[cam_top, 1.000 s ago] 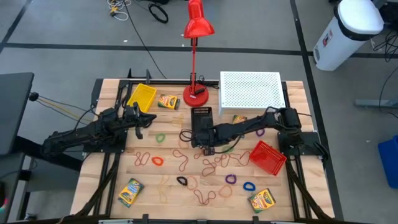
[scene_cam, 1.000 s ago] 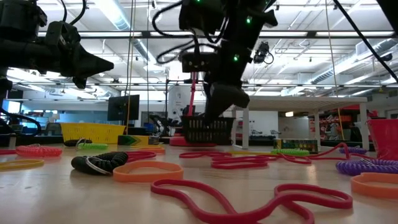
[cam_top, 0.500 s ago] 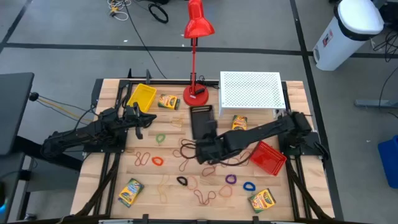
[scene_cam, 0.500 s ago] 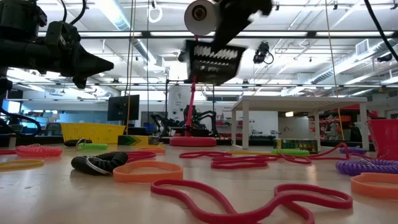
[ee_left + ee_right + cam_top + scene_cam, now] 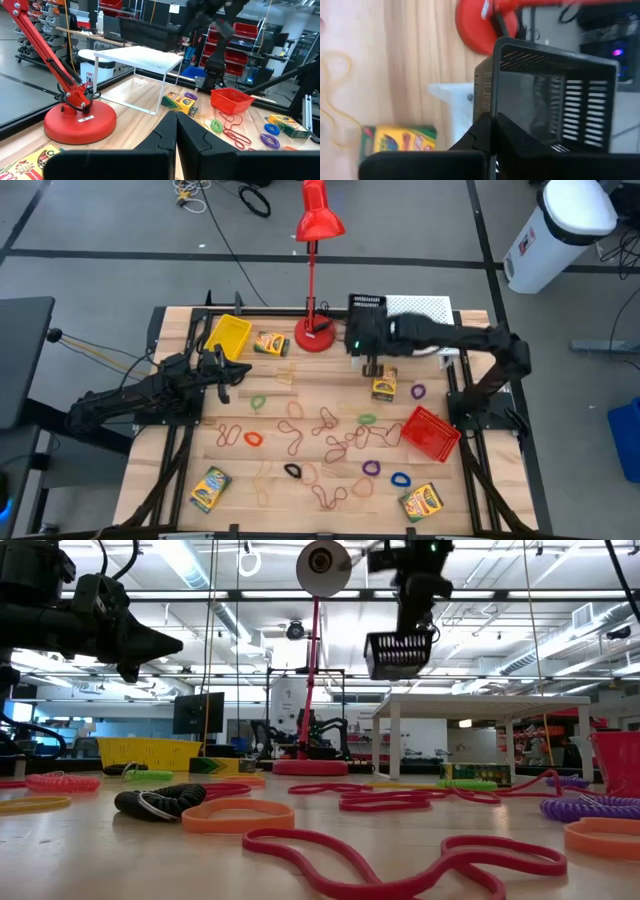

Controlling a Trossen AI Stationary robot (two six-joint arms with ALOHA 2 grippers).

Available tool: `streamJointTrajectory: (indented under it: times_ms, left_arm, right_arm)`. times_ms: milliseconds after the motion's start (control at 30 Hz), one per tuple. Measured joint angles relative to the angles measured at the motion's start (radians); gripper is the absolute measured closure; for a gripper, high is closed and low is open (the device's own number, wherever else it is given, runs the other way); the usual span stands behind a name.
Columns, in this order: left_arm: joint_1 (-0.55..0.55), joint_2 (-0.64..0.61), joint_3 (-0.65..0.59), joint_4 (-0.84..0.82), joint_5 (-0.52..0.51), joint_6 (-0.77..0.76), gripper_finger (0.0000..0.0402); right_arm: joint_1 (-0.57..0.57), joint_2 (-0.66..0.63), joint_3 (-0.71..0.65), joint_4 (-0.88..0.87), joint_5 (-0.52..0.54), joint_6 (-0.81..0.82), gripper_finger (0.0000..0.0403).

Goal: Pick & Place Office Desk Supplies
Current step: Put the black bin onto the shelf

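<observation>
Robotics lab or workshop, open-plan industrial hall. Slatted wooden tabletop (image 5: 180,480) on dark metal frame, grey floor with dark seam lines, loose cables (image 5: 250,198) beyond tabletop's far edge. Low view: exposed ceiling beams, long strip lights (image 5: 195,562), hanging cords, white worktable (image 5: 480,705), monitor (image 5: 197,712). Left wrist view: shelving with red storage bins (image 5: 250,45), another dark robot arm (image 5: 215,30) further back. White bin (image 5: 555,230) on floor beyond tabletop's far right corner.

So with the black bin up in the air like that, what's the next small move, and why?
Probably lower it onto the white perforated shelf: the right gripper is shut on the black mesh bin, held high over the shelf's edge beside the red lamp.
</observation>
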Motion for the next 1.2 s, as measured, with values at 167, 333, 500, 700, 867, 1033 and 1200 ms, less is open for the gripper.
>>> streamJointTrajectory:
  times_ms: [167, 333, 500, 700, 867, 1033, 1200]
  left_arm:
    - [0.000, 0.000, 0.000, 0.000, 0.000, 0.000, 0.0394]
    - [0.000, 0.000, 0.000, 0.000, 0.000, 0.000, 0.0394]
    - [0.000, 0.000, 0.000, 0.000, 0.000, 0.000, 0.0394]
    - [0.000, 0.000, 0.000, 0.000, 0.000, 0.000, 0.0394]
    - [0.000, 0.000, 0.000, 0.000, 0.000, 0.000, 0.0394]
    - [0.000, 0.000, 0.000, 0.000, 0.000, 0.000, 0.0394]
    - [0.000, 0.000, 0.000, 0.000, 0.000, 0.000, 0.0394]
  right_arm:
    - [-0.142, -0.044, -0.121, 0.120, -0.117, -0.111, 0.0389]
    - [-0.193, -0.061, -0.159, 0.179, -0.169, -0.167, 0.0392]
    - [-0.196, -0.060, -0.175, 0.181, -0.193, -0.167, 0.0388]
    - [-0.194, -0.060, -0.196, 0.183, -0.207, -0.148, 0.0389]
    - [-0.194, -0.060, -0.197, 0.185, -0.208, -0.132, 0.0382]
    - [-0.194, -0.060, -0.197, 0.187, -0.197, -0.145, 0.0383]
    - [-0.194, -0.060, -0.197, 0.186, -0.197, -0.150, 0.0382]
